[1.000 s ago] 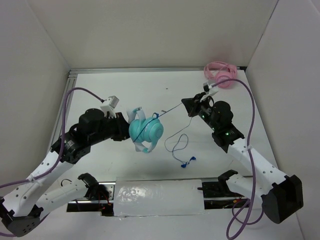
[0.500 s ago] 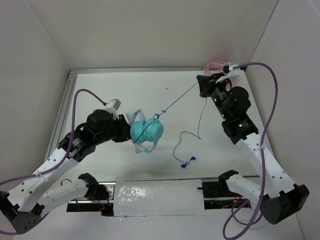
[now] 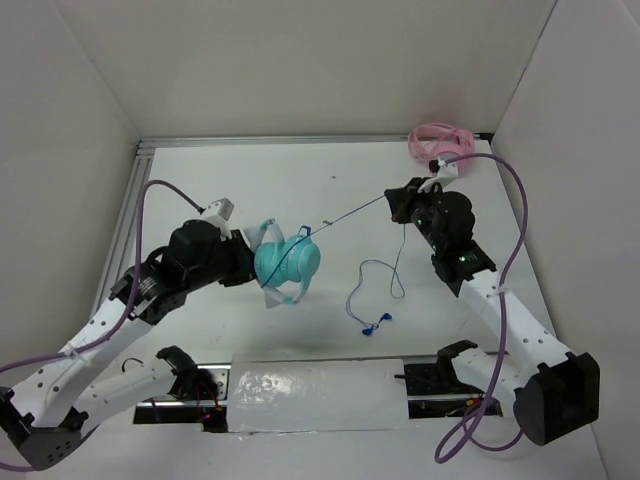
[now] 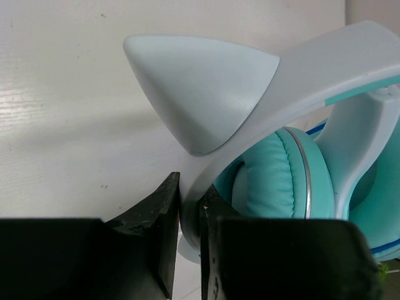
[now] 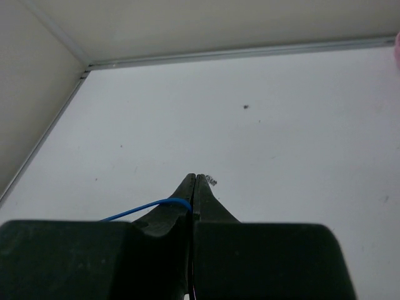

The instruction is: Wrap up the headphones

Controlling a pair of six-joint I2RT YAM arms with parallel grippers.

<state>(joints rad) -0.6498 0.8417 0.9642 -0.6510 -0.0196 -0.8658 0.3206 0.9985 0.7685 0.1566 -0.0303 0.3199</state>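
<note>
The teal headphones (image 3: 287, 260) with a pale headband are held above the table at centre left. My left gripper (image 3: 246, 262) is shut on the pale headband (image 4: 250, 119), beside a pointed ear on the band; the teal ear cushion (image 4: 281, 175) shows to the right. The thin blue cable (image 3: 355, 211) runs taut from the headphones up right to my right gripper (image 3: 392, 201), which is shut on it (image 5: 147, 207). The rest of the cable hangs down in loops to the small blue plug (image 3: 375, 324) on the table.
Pink headphones (image 3: 440, 145) lie at the back right corner by the wall. A white padded strip (image 3: 318, 394) lies along the near edge between the arm bases. A metal rail (image 3: 130, 215) runs along the left side.
My right gripper moved up to the back right with the cable, then came back down and left a little. The headphones turned slightly in my left gripper. The slack cable shifted.
</note>
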